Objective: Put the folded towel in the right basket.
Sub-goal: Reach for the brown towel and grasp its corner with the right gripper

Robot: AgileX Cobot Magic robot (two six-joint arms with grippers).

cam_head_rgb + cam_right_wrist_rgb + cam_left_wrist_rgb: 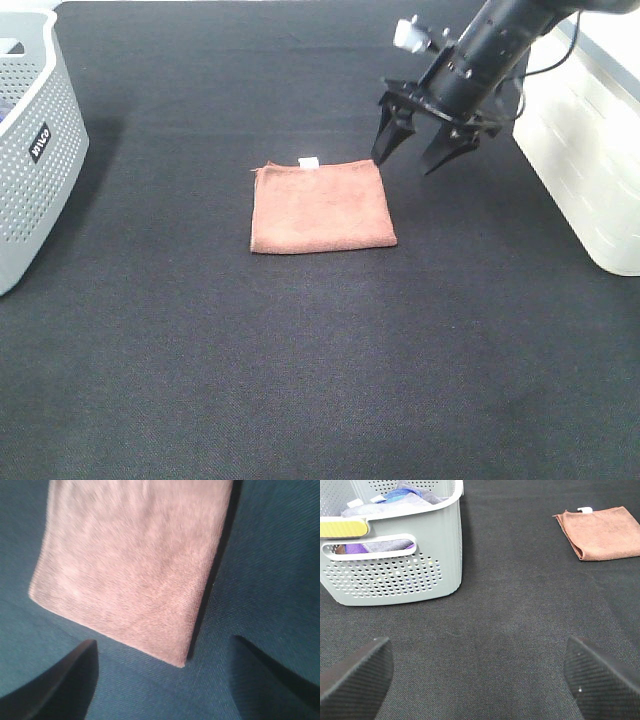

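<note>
The folded towel [320,206], a rust-brown square, is lying flat on the black table covering [320,380] just above the centre of the exterior high frame, well apart from both containers. A small white tag [309,162] is showing at its far edge. The right gripper [412,155] is reaching down from the upper right of that frame on its black arm [490,50] and is hanging close by the towel's upper right corner. Its two dark fingers are spread wide and are gripping nothing, and the pictures are not showing whether the tips are touching the cloth. In the right wrist view the towel [135,560] is filling much of the picture, with one corner pointing into the gap of the right gripper [170,680]. The right basket [590,150], pale and whitish, is sitting at the right edge of the exterior frame, near the arm. The grey perforated left basket [30,150] is standing at the left edge. In the left wrist view this left basket [400,575] is holding bunched cloths [375,545], and the towel [602,532] is lying further off. The left gripper [480,677] is hanging over bare covering with its fingers far apart and empty.
</note>
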